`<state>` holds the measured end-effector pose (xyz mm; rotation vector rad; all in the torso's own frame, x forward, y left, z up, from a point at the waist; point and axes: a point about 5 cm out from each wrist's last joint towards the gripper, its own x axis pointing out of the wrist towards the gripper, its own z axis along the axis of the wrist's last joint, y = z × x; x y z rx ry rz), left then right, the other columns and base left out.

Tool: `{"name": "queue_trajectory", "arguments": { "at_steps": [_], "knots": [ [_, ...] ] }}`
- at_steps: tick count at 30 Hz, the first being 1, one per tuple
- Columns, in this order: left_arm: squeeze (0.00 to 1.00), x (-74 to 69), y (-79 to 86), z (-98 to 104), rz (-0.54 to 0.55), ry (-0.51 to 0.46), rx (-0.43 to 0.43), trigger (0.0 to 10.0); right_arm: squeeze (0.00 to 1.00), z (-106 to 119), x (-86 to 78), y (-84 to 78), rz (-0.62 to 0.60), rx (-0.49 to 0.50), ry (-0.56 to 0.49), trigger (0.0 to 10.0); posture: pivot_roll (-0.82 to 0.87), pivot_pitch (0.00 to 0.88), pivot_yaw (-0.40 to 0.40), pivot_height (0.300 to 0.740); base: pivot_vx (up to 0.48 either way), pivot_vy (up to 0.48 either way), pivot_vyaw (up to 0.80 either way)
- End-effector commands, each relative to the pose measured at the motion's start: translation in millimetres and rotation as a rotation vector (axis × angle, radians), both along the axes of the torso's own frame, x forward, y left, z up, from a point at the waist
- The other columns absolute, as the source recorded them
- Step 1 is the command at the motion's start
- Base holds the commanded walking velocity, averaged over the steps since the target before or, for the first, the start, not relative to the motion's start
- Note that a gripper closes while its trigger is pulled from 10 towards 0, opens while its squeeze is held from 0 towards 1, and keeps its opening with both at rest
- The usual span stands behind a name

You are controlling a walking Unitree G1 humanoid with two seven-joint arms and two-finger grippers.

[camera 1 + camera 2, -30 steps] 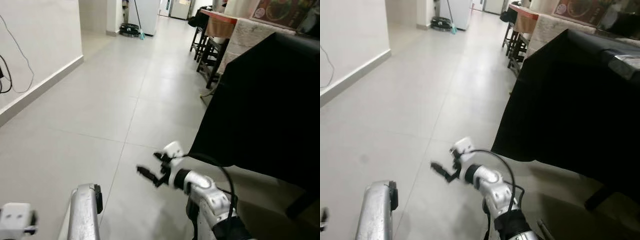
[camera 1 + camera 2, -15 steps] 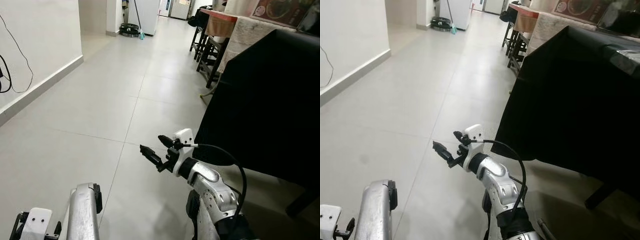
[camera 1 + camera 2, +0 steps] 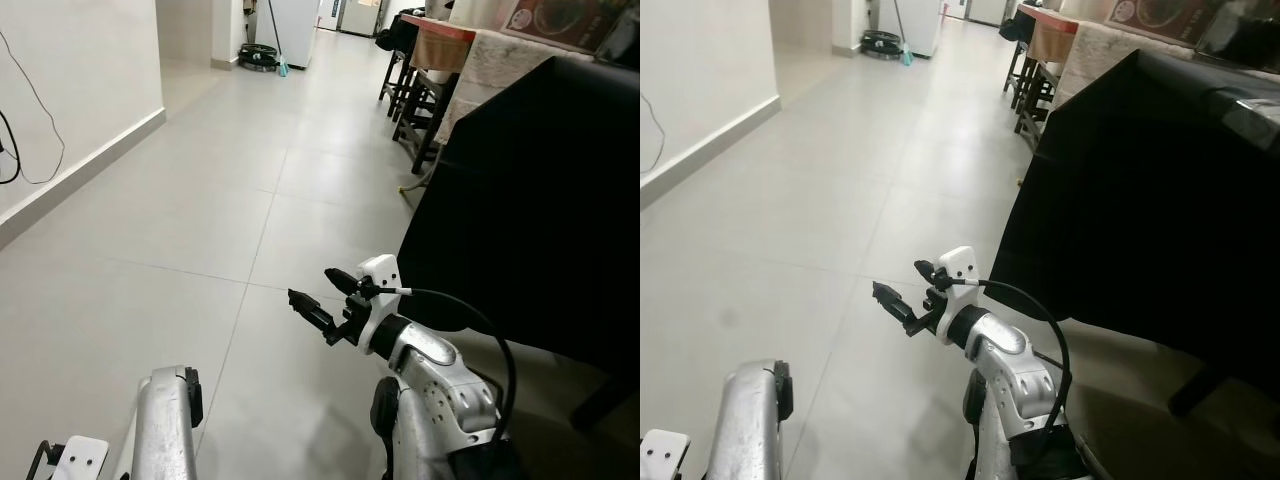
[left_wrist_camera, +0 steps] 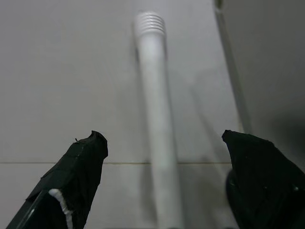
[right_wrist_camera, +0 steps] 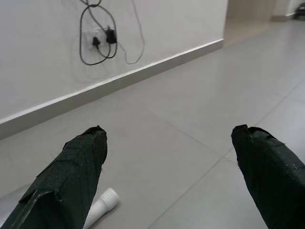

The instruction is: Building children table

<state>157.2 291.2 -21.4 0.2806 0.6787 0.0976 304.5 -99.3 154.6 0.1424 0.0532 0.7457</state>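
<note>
Assembly looks barely begun. In the left wrist view a white table leg (image 4: pixel 155 109) with a threaded end lies loose on the floor (image 3: pixel 200 180), below the left claw (image 4: pixel 162 176), whose fingers gape wide around nothing. At lower centre of the head view the right claw (image 3: pixel 322 297) hangs spread and empty; a black-draped table (image 3: pixel 540 200) fills the right side.

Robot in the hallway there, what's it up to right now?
Nothing is being held. The right gripper is raised over the tiled floor with its fingers open, beside a table under a black cloth. The left gripper hangs low, open, above a white threaded-end table leg lying on the floor, not yet grasped.
</note>
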Motion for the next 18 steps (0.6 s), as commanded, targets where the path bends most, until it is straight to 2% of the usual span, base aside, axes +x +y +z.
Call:
{"name": "queue_trajectory", "arguments": {
  "at_steps": [1,3,4,12,13,16,18],
  "knots": [
    [0.0,-6.6,-2.6,-6,-0.022,0.021,-0.042,10.0,0.0,4,-2.7,-7.7,-0.024,0.001,0.006,10.0,-0.07,0.0,-0.142,0.3,0.0,0.0,0.0],
    [0.0,-6.6,-2.6,-6,-0.022,0.021,-0.042,10.0,0.0,4,-2.7,-7.7,-0.024,0.001,0.006,10.0,-0.07,0.0,-0.142,0.3,0.0,0.0,0.0],
    [0.0,-12.0,3.2,-5,-0.034,0.036,-0.049,10.0,0.0,10,-7.0,-7.8,-0.014,-0.006,0.002,10.0,-0.08,0.0,-0.142,0.3,0.0,0.0,0.0],
    [0.0,-15.6,11.9,-1,-0.035,0.049,-0.036,10.0,0.0,19,-8.3,-7.2,0.002,-0.012,0.001,10.0,-0.08,0.018,-0.148,0.3,0.0,0.0,0.0],
    [0.0,-20.3,14.9,1,-0.03,0.052,-0.033,10.0,0.0,23,-8.7,-7.7,0.009,-0.017,0.0,10.0,-0.09,0.062,-0.156,0.3,0.0,0.0,0.0],
    [0.0,-34.5,18.8,-1,-0.021,0.077,-0.032,10.0,0.0,34,-4.6,-7.3,0.026,-0.033,-0.009,10.0,-0.1,0.115,-0.167,0.3,0.0,0.0,0.0],
    [0.0,-37.1,18.8,-2,-0.019,0.081,-0.035,10.0,0.0,36,-3.5,-7.1,0.028,-0.035,-0.012,10.0,-0.1,0.115,-0.167,0.3,0.0,0.0,0.0]
  ]
}}
